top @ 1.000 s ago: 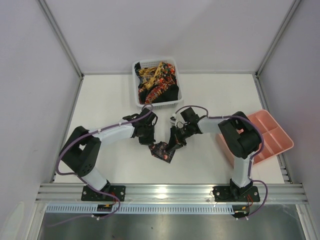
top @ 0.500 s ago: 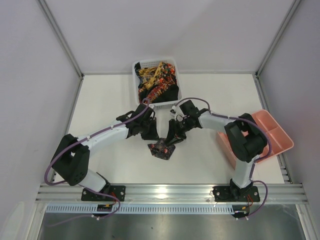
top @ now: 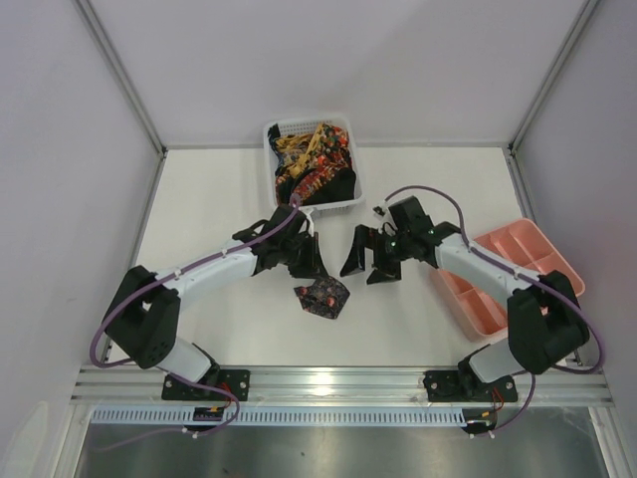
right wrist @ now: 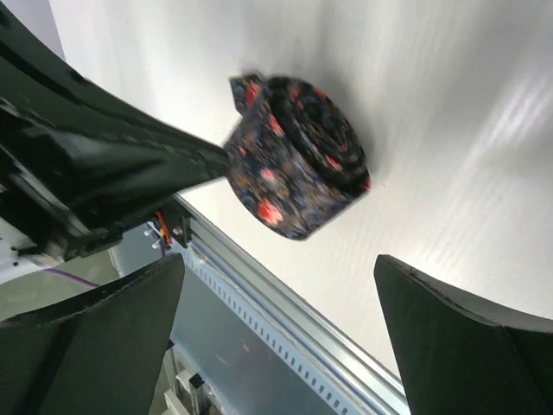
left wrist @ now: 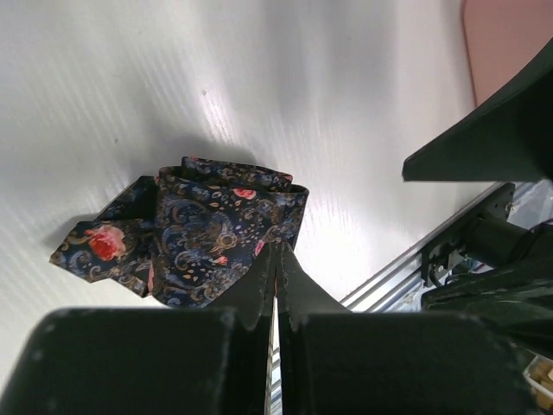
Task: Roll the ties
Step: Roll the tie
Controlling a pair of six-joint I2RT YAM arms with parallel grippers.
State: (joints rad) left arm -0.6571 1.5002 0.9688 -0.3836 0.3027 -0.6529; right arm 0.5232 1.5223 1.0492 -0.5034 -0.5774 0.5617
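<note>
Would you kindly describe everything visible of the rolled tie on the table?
The rolled tie is dark fabric printed with red roses and tan paisley, wound into a loose, flattish coil with one end poking out. It lies on the white table, near its middle. The shut left gripper sits at its edge; contact is unclear.

Soft patterned cloth among hard plastic and metal.
The rolled tie (left wrist: 199,233) is smooth printed cloth with a faint sheen. The table (left wrist: 259,86) is white, smooth and softly glossy. The fingers (right wrist: 449,346) are matt black plastic. The basket (top: 333,206) is white plastic mesh, the tray (top: 528,249) smooth pink plastic, the rail (top: 338,376) brushed metal.
</note>
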